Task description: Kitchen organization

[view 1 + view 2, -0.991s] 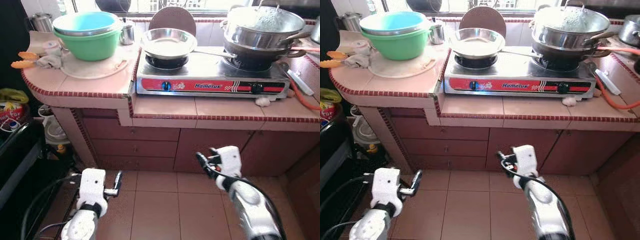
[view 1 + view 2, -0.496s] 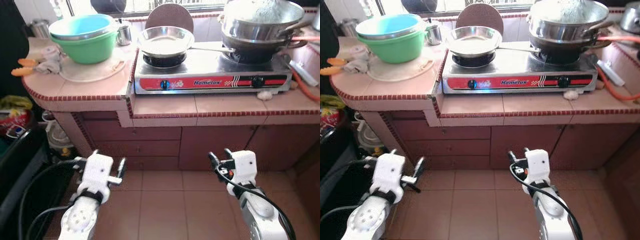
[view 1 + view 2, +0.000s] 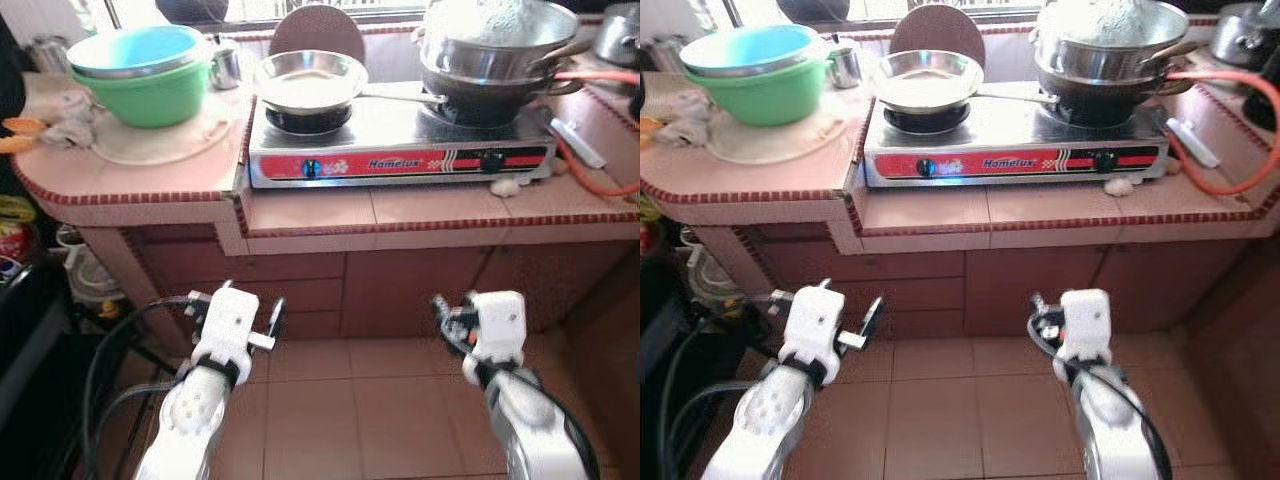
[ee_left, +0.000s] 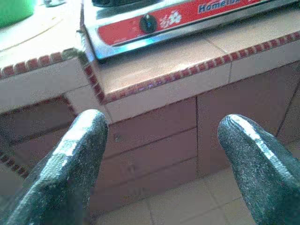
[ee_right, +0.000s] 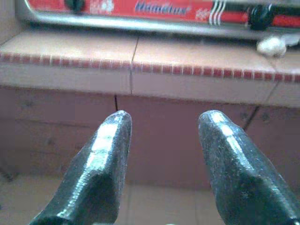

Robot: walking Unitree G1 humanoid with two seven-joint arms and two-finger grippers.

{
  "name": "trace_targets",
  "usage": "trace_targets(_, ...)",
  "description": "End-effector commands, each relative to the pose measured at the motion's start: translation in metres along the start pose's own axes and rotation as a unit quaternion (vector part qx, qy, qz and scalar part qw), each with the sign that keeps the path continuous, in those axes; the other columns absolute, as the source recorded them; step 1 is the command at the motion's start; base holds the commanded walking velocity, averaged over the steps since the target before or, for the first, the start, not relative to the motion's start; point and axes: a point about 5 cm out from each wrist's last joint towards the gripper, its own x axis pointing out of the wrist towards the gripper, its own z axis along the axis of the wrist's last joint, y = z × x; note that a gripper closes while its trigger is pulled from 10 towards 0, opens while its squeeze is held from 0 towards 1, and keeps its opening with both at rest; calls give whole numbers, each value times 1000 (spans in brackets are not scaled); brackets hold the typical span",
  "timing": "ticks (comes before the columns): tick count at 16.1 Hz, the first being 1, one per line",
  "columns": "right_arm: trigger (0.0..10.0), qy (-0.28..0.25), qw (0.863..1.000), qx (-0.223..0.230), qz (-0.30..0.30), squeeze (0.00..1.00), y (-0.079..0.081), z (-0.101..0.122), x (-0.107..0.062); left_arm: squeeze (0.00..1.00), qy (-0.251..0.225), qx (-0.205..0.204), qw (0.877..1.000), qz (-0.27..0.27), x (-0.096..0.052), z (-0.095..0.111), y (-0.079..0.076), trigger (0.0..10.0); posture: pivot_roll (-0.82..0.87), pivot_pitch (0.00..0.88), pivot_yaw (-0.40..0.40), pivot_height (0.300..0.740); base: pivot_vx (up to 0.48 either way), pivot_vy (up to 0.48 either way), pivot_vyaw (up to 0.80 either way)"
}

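Note:
A red and steel two-burner gas stove [image 3: 400, 150] sits on the pink tiled counter [image 3: 300, 210]. An empty steel frying pan [image 3: 310, 80] rests on its left burner, and stacked steel pots [image 3: 495, 45] on the right one. A green basin with a blue one nested inside [image 3: 140, 70] stands at the counter's left end on a round mat. My left gripper [image 3: 237, 303] and right gripper [image 3: 452, 308] both hang open and empty below the counter, in front of the brown cabinet doors [image 3: 400, 290]. Seen from the wrists, the left fingers [image 4: 70, 154] and right fingers [image 5: 108, 154] are spread apart.
A steel cup [image 3: 225, 65] and a round dark board [image 3: 318, 25] stand behind the pan. An orange hose [image 3: 600, 180] curves over the counter's right end, with a white lump [image 3: 505, 187] beside the stove. Bags and dark clutter [image 3: 15, 260] crowd the floor at left.
The camera has shifted, so the counter sits further left in view. Both arms have come up a little toward the cabinet fronts. Nothing on the counter has moved.

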Motion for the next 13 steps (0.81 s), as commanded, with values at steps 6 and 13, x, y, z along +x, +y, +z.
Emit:
trace_targets(6, 10000, 2, 999, 20, 30, 0, 32, -3, 11, 0, 1, 7, 999, 41, -2, -8, 9, 10000, -143, 61, 89, 740, 0, 0, 0)
trace_targets(13, 10000, -6, 999, 22, -22, 0, 12, 5, 19, 0, 3, -35, 996, 79, 12, -13, 22, 10000, -158, 48, 79, 740, 0, 0, 0)
